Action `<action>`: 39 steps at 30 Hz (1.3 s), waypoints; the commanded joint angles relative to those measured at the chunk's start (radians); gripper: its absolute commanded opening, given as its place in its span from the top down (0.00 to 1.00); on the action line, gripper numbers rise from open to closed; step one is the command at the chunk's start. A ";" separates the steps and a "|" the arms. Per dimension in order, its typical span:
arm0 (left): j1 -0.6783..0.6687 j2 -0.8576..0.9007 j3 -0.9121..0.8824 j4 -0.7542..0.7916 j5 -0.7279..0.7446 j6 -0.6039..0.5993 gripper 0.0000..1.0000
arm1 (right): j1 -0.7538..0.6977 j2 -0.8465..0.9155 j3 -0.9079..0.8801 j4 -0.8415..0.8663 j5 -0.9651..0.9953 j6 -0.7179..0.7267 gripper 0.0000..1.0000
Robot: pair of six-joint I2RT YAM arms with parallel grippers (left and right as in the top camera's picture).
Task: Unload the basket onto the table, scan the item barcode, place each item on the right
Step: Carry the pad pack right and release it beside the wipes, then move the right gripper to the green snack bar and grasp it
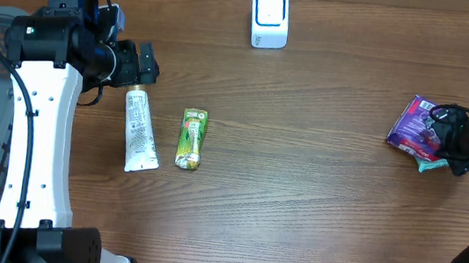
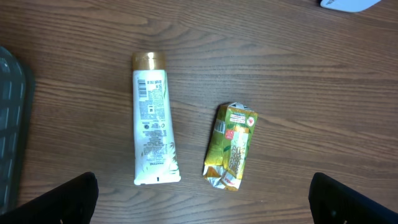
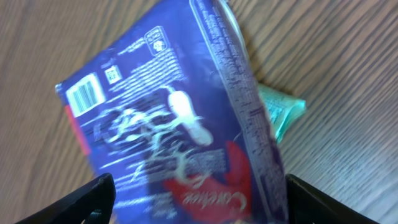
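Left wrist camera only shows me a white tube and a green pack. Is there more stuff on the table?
Observer: Yes. A purple packet lies at the far right, by the right tool.
Operator: Does it have a barcode?
Observer: Yes. The right wrist view shows a barcode on the side facing that camera.
Operator: And where is the scanner?
Observer: A white scanner stands at the back, about mid-table.
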State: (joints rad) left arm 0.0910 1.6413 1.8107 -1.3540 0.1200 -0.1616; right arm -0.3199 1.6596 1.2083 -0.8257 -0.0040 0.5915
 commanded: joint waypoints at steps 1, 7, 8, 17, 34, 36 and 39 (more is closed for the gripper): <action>-0.006 0.010 0.004 0.004 0.003 -0.003 0.00 | 0.019 -0.029 0.135 -0.058 -0.051 -0.050 0.13; -0.006 0.010 0.004 0.004 0.003 -0.003 0.00 | 0.130 -0.042 0.365 -0.217 -0.123 -0.143 0.03; -0.006 0.010 0.004 0.004 0.003 -0.003 0.00 | 0.152 -0.042 0.379 -0.215 -0.161 -0.166 0.03; -0.006 0.010 0.004 0.004 0.003 -0.003 0.00 | 0.446 0.016 0.381 -0.153 -0.357 -0.191 0.05; -0.006 0.010 0.004 0.004 0.003 -0.003 0.00 | 0.913 0.325 0.381 -0.023 -0.357 -0.089 0.20; -0.006 0.010 0.004 0.004 0.003 -0.003 0.00 | 0.952 0.352 0.381 -0.004 -0.356 -0.074 0.20; -0.006 0.010 0.004 0.004 0.003 -0.003 0.00 | 0.993 0.391 0.381 0.026 -0.357 -0.035 0.20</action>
State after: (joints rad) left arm 0.0910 1.6413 1.8107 -1.3537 0.1200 -0.1616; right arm 0.6445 2.0190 1.5791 -0.8185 -0.3599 0.5098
